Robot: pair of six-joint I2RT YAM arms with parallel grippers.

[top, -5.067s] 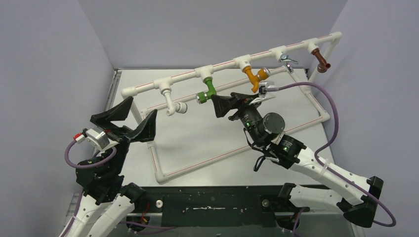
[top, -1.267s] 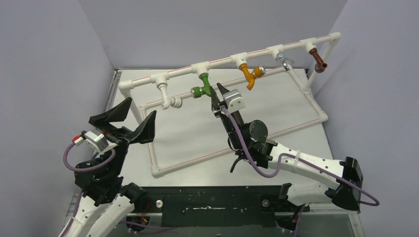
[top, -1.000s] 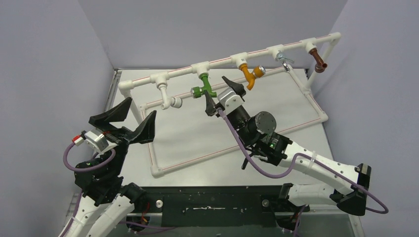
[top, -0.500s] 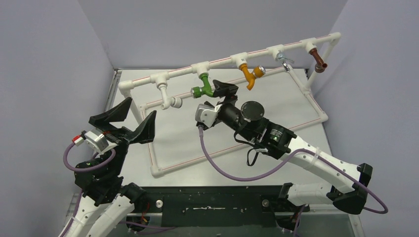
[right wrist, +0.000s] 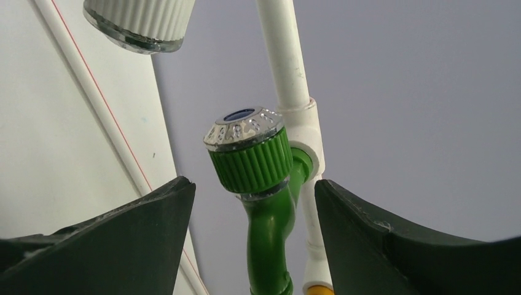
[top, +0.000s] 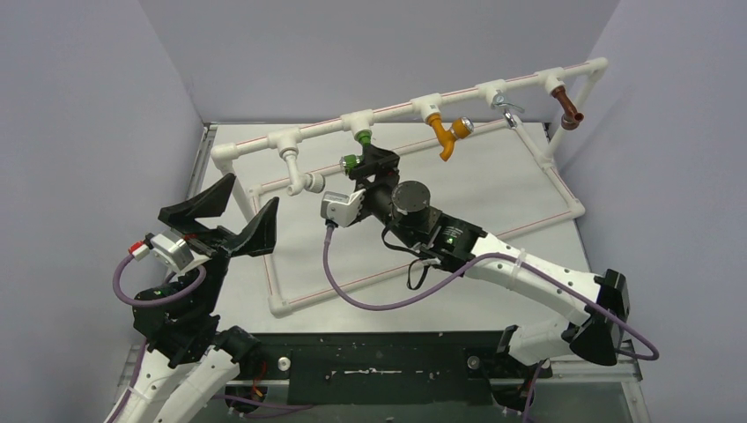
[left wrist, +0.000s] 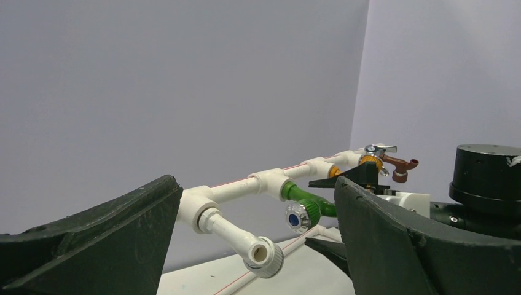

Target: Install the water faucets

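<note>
Surface: pale grey table [top: 493, 189], bare except for the rig, enclosed by plain lavender walls [top: 370, 44] at 9, 12 and 3 o'clock. A white pipe frame [top: 396, 110] with thin red stripes stands on it, its raised top rail running from 10 o'clock towards 2 o'clock.

Water faucets, all hanging from tees on that rail, from 10 o'clock round to 2: white faucet [top: 304, 181], green faucet [right wrist: 252, 163], orange faucet [top: 447, 134], silver faucet [top: 504, 104], brown faucet [top: 571, 110]. The green one sits at about 12 o'clock. It is bright plastic, with a ribbed knob, a silver cap with a blue centre, and a curved neck into the tee.

Right gripper [top: 374, 166]: closing, its fingers straddling the green faucet. A gap shows on each side in the wrist view, with no contact seen.

Left gripper [top: 231, 216]: spread wide, holding nothing, raised at 8 o'clock, well apart from the rail and facing the white and green faucets.
</note>
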